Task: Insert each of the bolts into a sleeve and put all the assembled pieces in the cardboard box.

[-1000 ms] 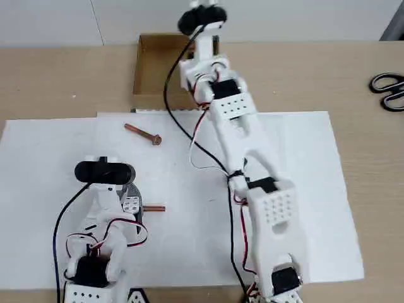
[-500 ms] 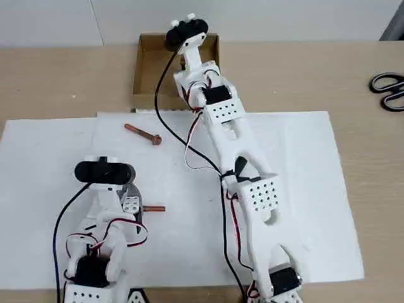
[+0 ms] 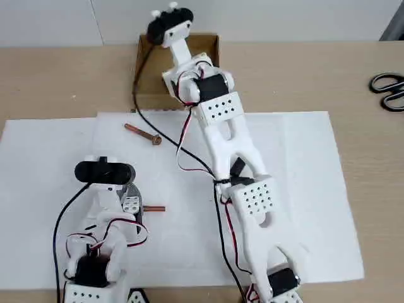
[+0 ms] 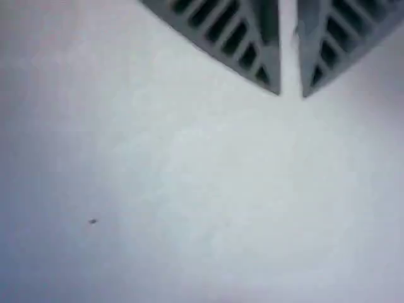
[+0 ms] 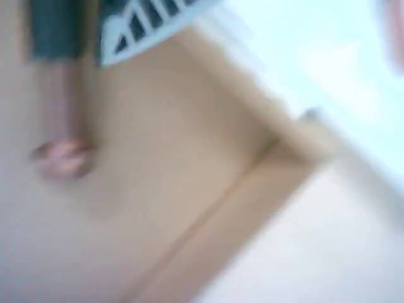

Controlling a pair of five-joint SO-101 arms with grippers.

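Note:
My right arm stretches across the paper to the cardboard box (image 3: pixel 146 76) at the table's far edge, and its wrist hangs over the box's opening. In the right wrist view my right gripper (image 5: pixel 88 38) is shut on a dark sleeve (image 5: pixel 55 28). A copper bolt (image 5: pixel 62 136) pokes out of the sleeve above the box floor (image 5: pixel 164 170). My left gripper (image 4: pixel 289 76) stands low over the white paper, shut with nothing between its fingers. One bolt (image 3: pixel 154 207) lies beside the left gripper (image 3: pixel 132 201). Another bolt (image 3: pixel 142 134) lies on the paper near the box.
A white paper sheet (image 3: pixel 303 158) covers the middle of the wooden table. Scissors (image 3: pixel 388 88) lie at the far right edge. The right arm's cables trail over the paper between the two arms.
The right arm has swung leftward, carrying its wrist from the box's right wall to over the box's middle. The left arm and both loose bolts have stayed put.

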